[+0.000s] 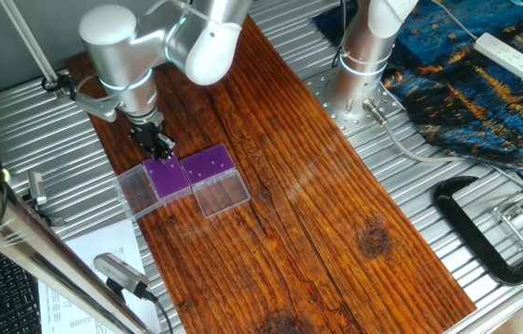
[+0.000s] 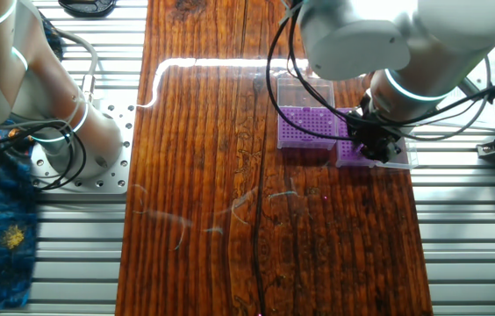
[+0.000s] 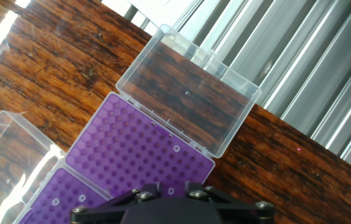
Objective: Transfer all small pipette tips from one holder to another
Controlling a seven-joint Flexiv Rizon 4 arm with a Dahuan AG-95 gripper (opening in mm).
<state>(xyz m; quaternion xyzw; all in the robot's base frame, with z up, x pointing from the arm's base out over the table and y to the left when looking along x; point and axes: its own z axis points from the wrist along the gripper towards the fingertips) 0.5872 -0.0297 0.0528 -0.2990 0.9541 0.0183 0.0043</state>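
The small pipette tips [image 1: 208, 168] appear as pale dots on the purple perforated tops of two holders that stand side by side, touching, near one long edge of the wooden board [image 1: 336, 213]. One holder [image 1: 211, 165] carries several scattered dots in the fixed view. In the hand view, the other holder [image 3: 138, 152] shows a few pale rings, one near its hinge edge [image 3: 176, 149], while most of its holes look vacant. An exact count cannot be read.

Both clear lids are open and lie flat on the board. One lid [image 3: 188, 93] is hinged to the holder below the hand, and its far corner reaches the board edge beside the ribbed metal table [image 3: 325, 74]. The second lid [image 1: 222, 194] lies toward the board's middle.

The gripper [image 1: 159, 146] hangs directly above the holder nearest the board edge. The fingers are slightly apart: the hand view shows both black fingertips.

Most of the board beyond the holders is bare wood. A black clamp [image 1: 484, 232] rests on the metal table, well apart.
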